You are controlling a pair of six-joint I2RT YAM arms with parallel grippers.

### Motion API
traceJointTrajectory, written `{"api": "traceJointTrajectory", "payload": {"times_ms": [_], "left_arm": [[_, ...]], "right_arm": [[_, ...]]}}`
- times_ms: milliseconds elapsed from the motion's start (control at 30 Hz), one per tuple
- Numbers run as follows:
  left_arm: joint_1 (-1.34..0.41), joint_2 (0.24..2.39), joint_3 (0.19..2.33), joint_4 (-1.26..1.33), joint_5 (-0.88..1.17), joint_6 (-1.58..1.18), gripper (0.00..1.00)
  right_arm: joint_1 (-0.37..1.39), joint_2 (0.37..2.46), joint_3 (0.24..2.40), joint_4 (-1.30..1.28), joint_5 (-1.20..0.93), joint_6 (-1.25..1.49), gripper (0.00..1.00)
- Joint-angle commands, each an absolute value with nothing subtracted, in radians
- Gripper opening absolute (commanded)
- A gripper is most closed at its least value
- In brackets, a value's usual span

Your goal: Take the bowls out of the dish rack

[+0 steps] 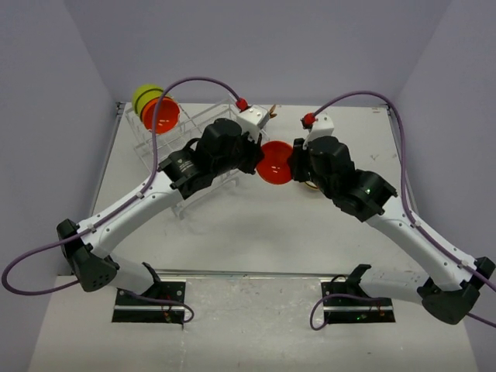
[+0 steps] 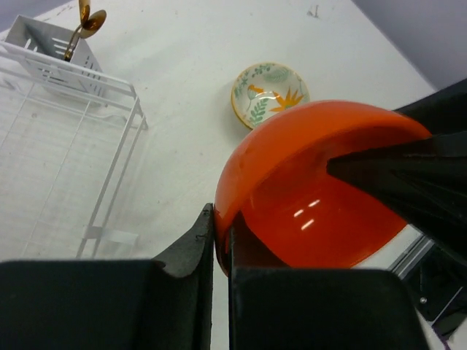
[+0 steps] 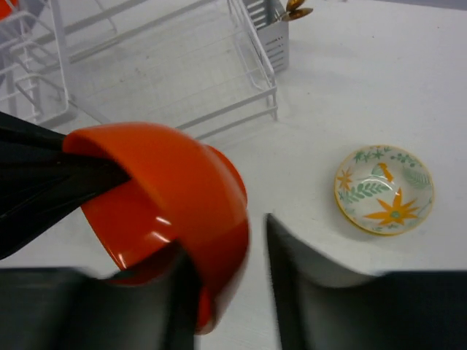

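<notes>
A glossy orange bowl [image 1: 275,161] hangs tilted above the table between my two grippers. My left gripper [image 2: 222,248] is shut on its rim [image 2: 314,197]. My right gripper [image 3: 226,240] is open and straddles the opposite rim [image 3: 168,182], one finger inside the bowl, the other apart from its outer wall. The cream bowl with the leaf pattern [image 3: 384,188] sits on the table to the right, also in the left wrist view [image 2: 270,93]. A lime-green bowl [image 1: 143,97] and a second orange bowl [image 1: 160,115] stand at the far left end of the white dish rack [image 1: 194,124].
The rack's grey cutlery basket [image 2: 55,47] holds a gold spoon [image 2: 87,22] at the end nearest the grippers. The rack's near rows [image 3: 160,65] hold nothing. Purple cables arc above both arms. Grey walls close in left, right and back.
</notes>
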State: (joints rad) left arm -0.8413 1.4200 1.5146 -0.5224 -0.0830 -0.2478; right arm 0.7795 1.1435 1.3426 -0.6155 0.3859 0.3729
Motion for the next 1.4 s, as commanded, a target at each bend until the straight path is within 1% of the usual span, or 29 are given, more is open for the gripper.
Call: {"api": "traceJointTrajectory", "payload": {"times_ms": [0, 33, 67, 200, 233, 267, 300, 400, 433, 500, 533, 600, 667, 733, 767, 800, 867, 933, 967, 1000, 1033, 1100, 1133, 1267, 1300, 1367], "left_arm": [[-0.868, 1.401, 1.505, -0.422, -0.101, -0.281, 0.00], [-0.870, 1.402, 1.505, -0.422, -0.100, -0.282, 0.00], [-0.871, 1.402, 1.500, -0.422, -0.100, -0.282, 0.00], [-0.873, 1.399, 1.500, -0.423, -0.106, -0.285, 0.00], [-0.873, 1.396, 1.503, -0.429, -0.118, -0.287, 0.05], [-0.873, 1.393, 1.511, -0.439, -0.126, -0.279, 0.27], [-0.873, 1.382, 1.514, -0.458, -0.132, -0.270, 0.99], [-0.873, 1.327, 1.546, -0.546, -0.291, -0.252, 1.00], [-0.873, 1.290, 1.557, -0.570, -0.404, -0.245, 1.00], [-0.871, 1.258, 1.601, -0.643, -0.533, -0.233, 1.00], [-0.871, 1.234, 1.615, -0.666, -0.681, -0.233, 1.00], [-0.862, 1.214, 1.634, -0.701, -0.884, -0.227, 1.00], [-0.798, 1.206, 1.652, -0.730, -0.925, -0.227, 1.00], [-0.717, 1.190, 1.660, -0.735, -0.847, -0.219, 1.00], [-0.640, 1.186, 1.658, -0.732, -0.803, -0.216, 1.00], [-0.615, 1.174, 1.657, -0.729, -0.767, -0.212, 1.00], [-0.585, 1.170, 1.654, -0.736, -0.762, -0.199, 1.00], [-0.572, 1.166, 1.641, -0.733, -0.746, -0.189, 1.00], [-0.557, 1.167, 1.632, -0.723, -0.738, -0.183, 1.00], [-0.552, 1.170, 1.622, -0.716, -0.724, -0.172, 1.00], [-0.548, 1.175, 1.596, -0.704, -0.724, -0.143, 1.00], [-0.546, 1.193, 1.550, -0.696, -0.750, -0.098, 1.00], [-0.546, 1.200, 1.533, -0.689, -0.765, -0.047, 1.00], [-0.545, 1.230, 1.460, -0.606, -0.845, 0.093, 1.00], [-0.545, 1.250, 1.459, -0.598, -0.853, 0.118, 1.00], [-0.540, 1.273, 1.466, -0.578, -0.847, 0.133, 1.00]], "right_arm": [[0.785, 1.129, 1.284, -0.623, 0.564, 0.360, 0.14], [0.788, 1.129, 1.273, -0.621, 0.571, 0.371, 0.02], [0.792, 1.126, 1.261, -0.618, 0.575, 0.376, 0.00], [0.795, 1.123, 1.212, -0.591, 0.532, 0.402, 0.00], [0.795, 1.121, 1.203, -0.585, 0.522, 0.413, 0.00], [0.795, 1.121, 1.190, -0.580, 0.514, 0.422, 0.00], [0.785, 1.121, 1.166, -0.580, 0.514, 0.429, 0.00], [0.707, 1.150, 1.100, -0.580, 0.408, 0.468, 0.00], [0.683, 1.185, 1.083, -0.578, 0.317, 0.483, 0.00], [0.629, 1.244, 1.046, -0.566, 0.234, 0.488, 0.00], [0.621, 1.314, 1.042, -0.561, 0.201, 0.488, 0.00], [0.606, 1.386, 1.048, -0.539, 0.161, 0.479, 0.00], [0.581, 1.489, 1.069, -0.519, 0.080, 0.472, 0.01], [0.572, 1.544, 1.084, -0.511, 0.060, 0.474, 0.03], [0.571, 1.578, 1.089, -0.503, 0.060, 0.476, 0.05], [0.568, 1.594, 1.092, -0.497, 0.057, 0.477, 0.06], [0.569, 1.635, 1.101, -0.494, 0.041, 0.479, 0.09], [0.565, 1.657, 1.101, -0.488, 0.037, 0.486, 0.24], [0.561, 1.675, 1.098, -0.488, 0.037, 0.497, 0.39], [0.563, 1.678, 1.095, -0.489, 0.041, 0.502, 0.50], [0.563, 1.677, 1.091, -0.492, 0.043, 0.506, 0.56], [0.564, 1.632, 1.080, -0.515, 0.095, 0.525, 0.63], [0.568, 1.602, 1.077, -0.546, 0.116, 0.525, 0.70], [0.598, 1.392, 1.110, -0.682, 0.238, 0.531, 0.80], [0.604, 1.296, 1.121, -0.705, 0.264, 0.531, 0.80], [0.617, 1.206, 1.146, -0.752, 0.256, 0.519, 0.87]]}}
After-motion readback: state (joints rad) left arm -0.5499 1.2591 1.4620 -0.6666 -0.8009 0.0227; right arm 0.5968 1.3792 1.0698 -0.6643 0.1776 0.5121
